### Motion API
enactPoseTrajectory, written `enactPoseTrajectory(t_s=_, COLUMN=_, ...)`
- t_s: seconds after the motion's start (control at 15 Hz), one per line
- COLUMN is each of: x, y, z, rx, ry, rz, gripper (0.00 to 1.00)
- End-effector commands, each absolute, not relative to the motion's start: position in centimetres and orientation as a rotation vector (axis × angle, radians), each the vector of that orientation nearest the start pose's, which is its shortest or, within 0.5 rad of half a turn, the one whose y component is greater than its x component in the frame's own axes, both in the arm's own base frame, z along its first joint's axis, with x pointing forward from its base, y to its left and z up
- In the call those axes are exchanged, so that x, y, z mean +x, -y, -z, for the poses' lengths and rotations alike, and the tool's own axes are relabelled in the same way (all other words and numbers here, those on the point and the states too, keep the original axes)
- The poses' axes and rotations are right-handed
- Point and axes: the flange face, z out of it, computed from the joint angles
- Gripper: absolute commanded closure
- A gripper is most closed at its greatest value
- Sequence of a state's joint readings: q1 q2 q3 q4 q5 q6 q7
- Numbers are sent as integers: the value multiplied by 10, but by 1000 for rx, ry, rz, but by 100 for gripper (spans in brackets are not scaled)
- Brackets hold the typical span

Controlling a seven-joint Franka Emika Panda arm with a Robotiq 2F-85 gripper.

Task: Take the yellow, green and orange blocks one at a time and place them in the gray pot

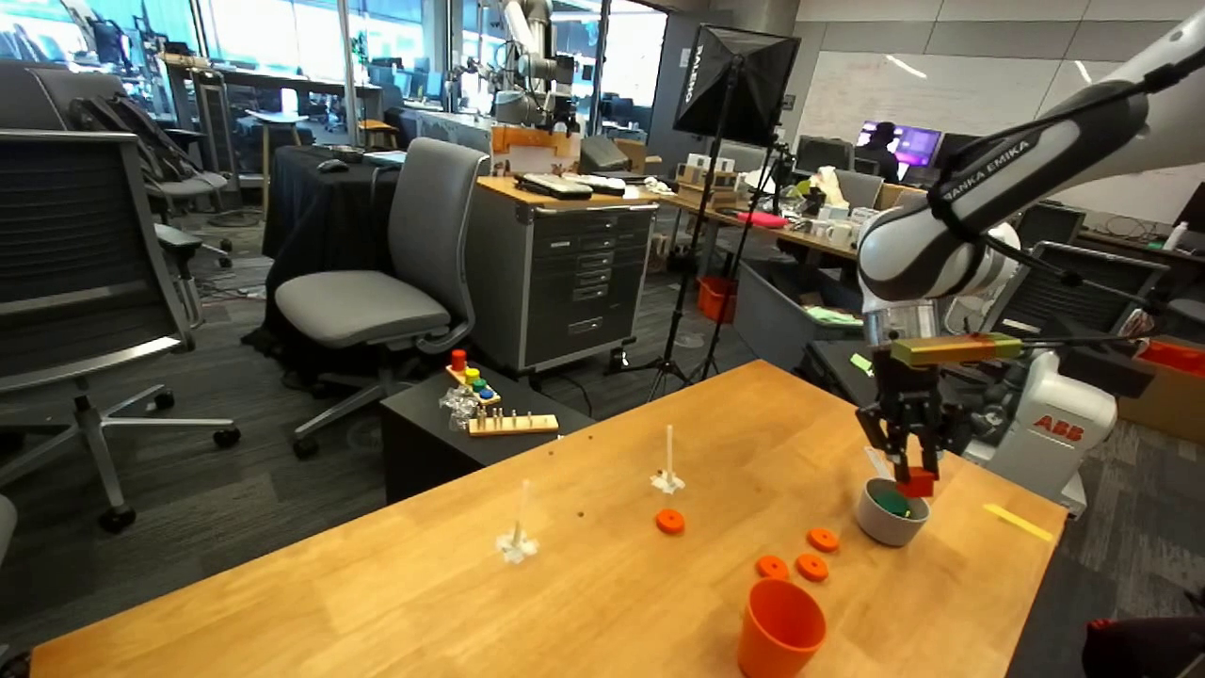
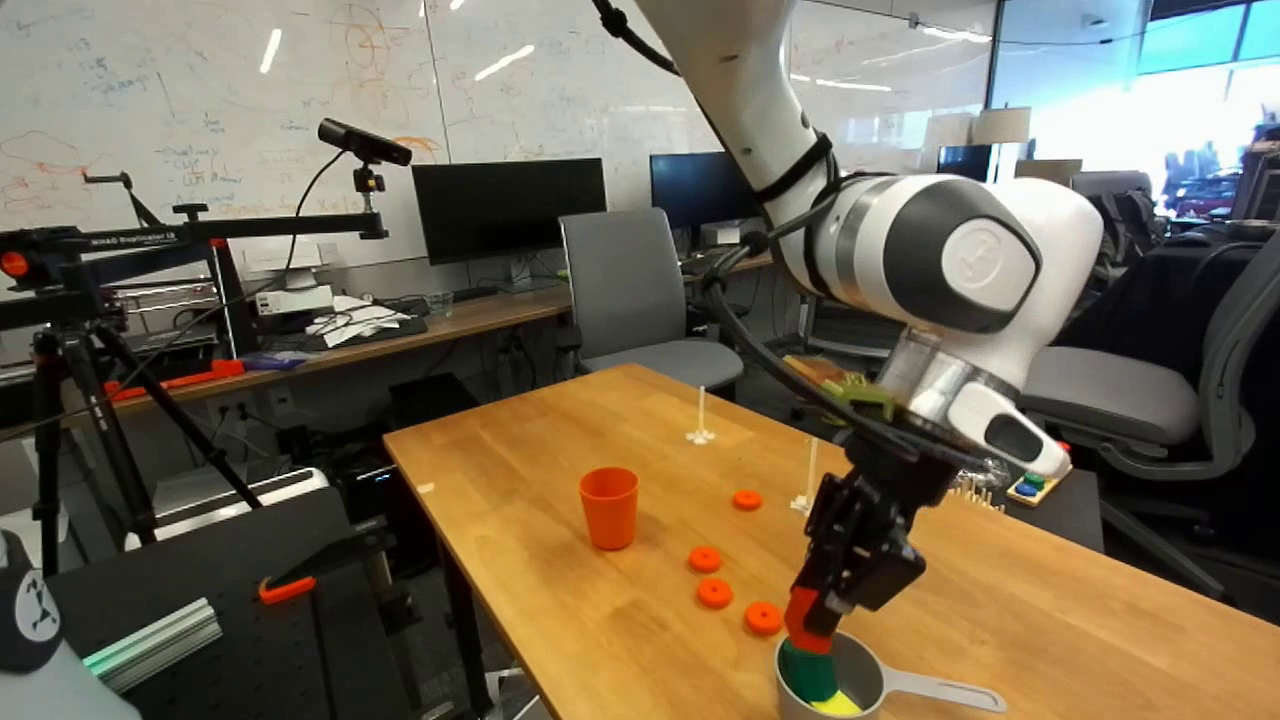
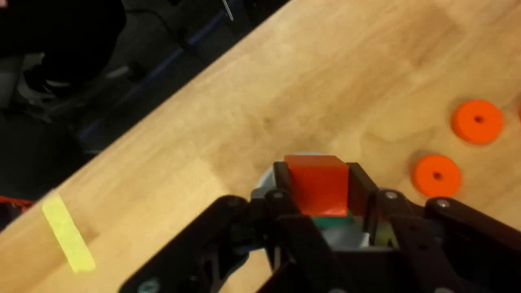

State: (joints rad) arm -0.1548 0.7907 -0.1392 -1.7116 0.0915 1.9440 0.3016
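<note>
Orange-red block (image 3: 319, 189) is pinched in gripper (image 1: 917, 469) just over gray pot (image 1: 885, 533), w/ green block (image 2: 808, 675) & yellow block (image 2: 838, 704) inside, three orange discs (image 1: 811, 567) nr pot on wooden tbl (image 1: 377, 584), orange cup (image 2: 608, 518) past them & 4th disc (image 1: 670, 522) apart, nr a peg (image 1: 669, 452).

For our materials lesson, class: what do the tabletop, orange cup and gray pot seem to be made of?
Tabletop: likely wood, satin finish; streaky grain shows in the wrist view.
Orange cup: probably smooth plastic; evenly colored inside and out.
Gray pot: matte; uniform gray without metallic shine suggests plastic, though coated metal is possible.
</note>
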Motion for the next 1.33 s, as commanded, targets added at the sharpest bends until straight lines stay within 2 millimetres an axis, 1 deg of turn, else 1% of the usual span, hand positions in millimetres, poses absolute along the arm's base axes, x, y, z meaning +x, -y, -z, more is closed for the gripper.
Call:
enactPoseTrajectory(t_s=0.0, x=542, y=160, z=-88, rx=-2829, ry=-1027, rz=-1032, gripper=87)
enactPoseTrajectory(t_s=0.2, x=536, y=154, z=-86, rx=-2819, ry=-1043, rz=-1051, gripper=87)
enactPoseTrajectory(t_s=0.4, x=540, y=153, z=-88, rx=-2826, ry=-1057, rz=-1028, gripper=87)
enactPoseTrajectory(t_s=0.53, x=548, y=151, z=-91, rx=-2843, ry=-1039, rz=-973, gripper=87)
enactPoseTrajectory(t_s=0.73, x=567, y=153, z=-94, rx=-2871, ry=-1038, rz=-819, gripper=87)
enactPoseTrajectory(t_s=0.93, x=583, y=150, z=-98, rx=-2899, ry=-1034, rz=-724, gripper=87)
enactPoseTrajectory(t_s=1.07, x=591, y=151, z=-101, rx=-2915, ry=-1034, rz=-673, gripper=87)
enactPoseTrajectory(t_s=1.27, x=596, y=150, z=-104, rx=-2925, ry=-1028, rz=-647, gripper=87)
